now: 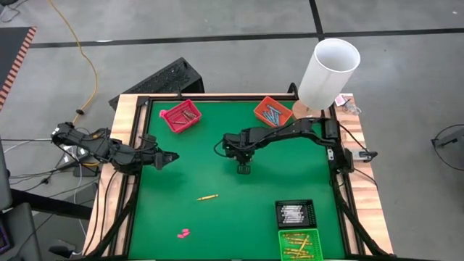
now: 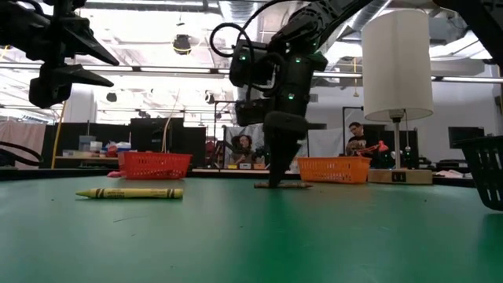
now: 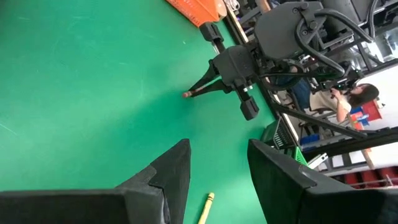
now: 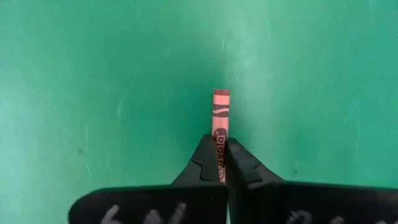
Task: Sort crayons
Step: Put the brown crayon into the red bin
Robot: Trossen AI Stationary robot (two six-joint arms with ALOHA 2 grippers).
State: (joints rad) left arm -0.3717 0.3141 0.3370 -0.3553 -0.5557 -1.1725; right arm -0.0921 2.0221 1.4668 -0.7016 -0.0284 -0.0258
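Note:
A reddish-brown crayon [image 4: 221, 115] lies flat on the green table near its middle, with my right gripper [image 1: 243, 170] shut on it. A yellow crayon [image 1: 208, 197] lies alone nearer the front edge. My left gripper [image 1: 172, 156] hangs open above the table's left side, its fingers [image 3: 177, 168] empty. More crayons lie in the trays: reddish ones in the red tray [image 1: 181, 116], blue ones in the orange tray [image 1: 272, 111], pale ones in the black tray [image 1: 295, 213] and yellow ones in the green tray [image 1: 300, 244]. My right gripper pinches the reddish-brown crayon's wrapped shaft [image 4: 220, 138] between its two fingertips, one on each long side. The fingers come steeply from above, pointing down. In the low view the crayon [image 2: 292, 186] lies flat on the table and sticks out on both sides of the fingertips.
A small pink lump [image 1: 183, 233] lies near the front edge. A tall white cylinder [image 1: 328, 71] stands at the back right corner. A wooden rim [image 1: 123, 145] frames the table. Bare green surface lies between the two arms.

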